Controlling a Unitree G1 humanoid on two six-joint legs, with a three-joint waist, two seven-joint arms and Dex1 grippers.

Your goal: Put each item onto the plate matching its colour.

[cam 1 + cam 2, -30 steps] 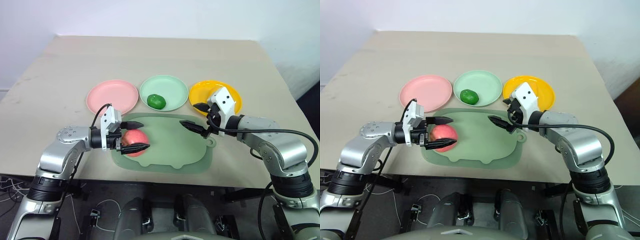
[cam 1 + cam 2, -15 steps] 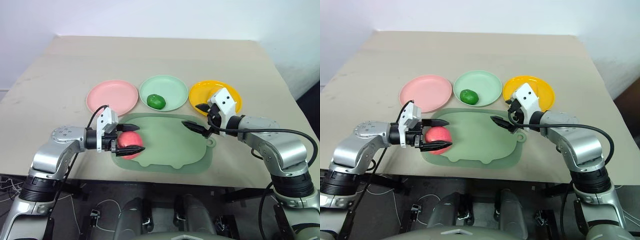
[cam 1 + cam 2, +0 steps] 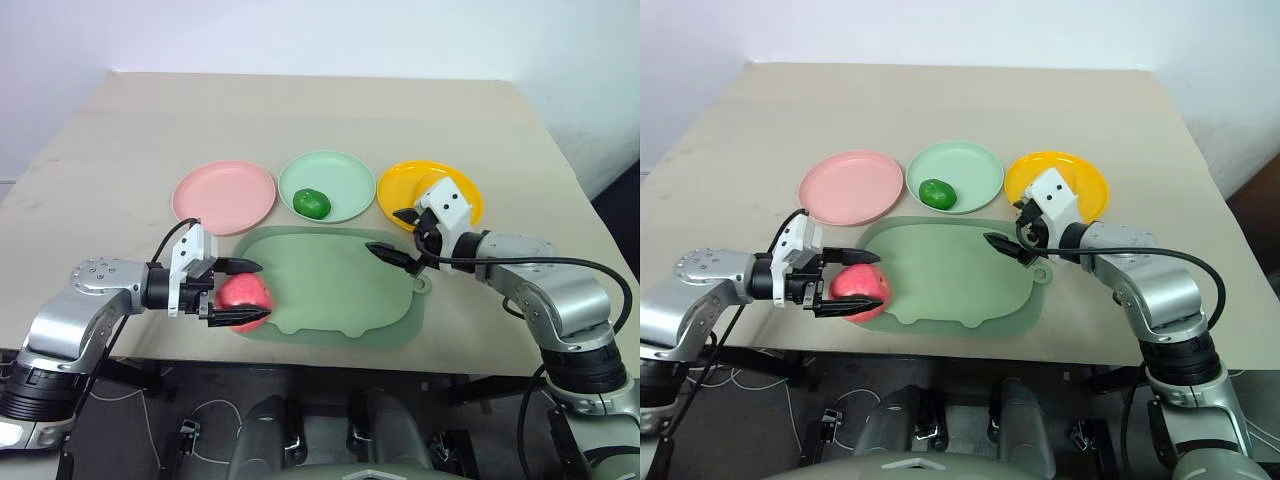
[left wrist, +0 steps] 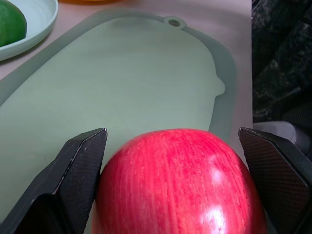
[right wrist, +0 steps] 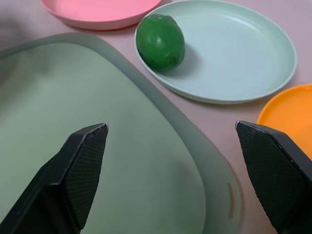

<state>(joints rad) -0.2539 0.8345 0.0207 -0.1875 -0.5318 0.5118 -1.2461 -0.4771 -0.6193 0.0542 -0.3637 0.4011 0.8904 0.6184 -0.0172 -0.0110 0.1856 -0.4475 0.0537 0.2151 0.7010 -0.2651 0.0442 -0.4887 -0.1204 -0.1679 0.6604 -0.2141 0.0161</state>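
A pink-red apple (image 3: 243, 291) sits between the fingers of my left gripper (image 3: 256, 292), which is shut on it over the left edge of the pale green tray (image 3: 345, 295). In the left wrist view the apple (image 4: 175, 180) bulges between both black fingers. A dark green fruit (image 3: 312, 203) lies on the mint green plate (image 3: 340, 175). To its left is the bare pink plate (image 3: 224, 195), and to its right the yellow-orange plate (image 3: 402, 183). My right gripper (image 3: 388, 232) hangs open over the tray's far right corner, just in front of the yellow-orange plate, with nothing between its fingers.
The three plates stand in a row behind the tray on a beige table (image 3: 300, 110). The tray's tab with a hole (image 3: 422, 284) points to the right. The table's front edge runs just below the tray.
My left gripper has carried the apple leftward, from over the tray's left part to its left edge. The right arm has stayed where it was.
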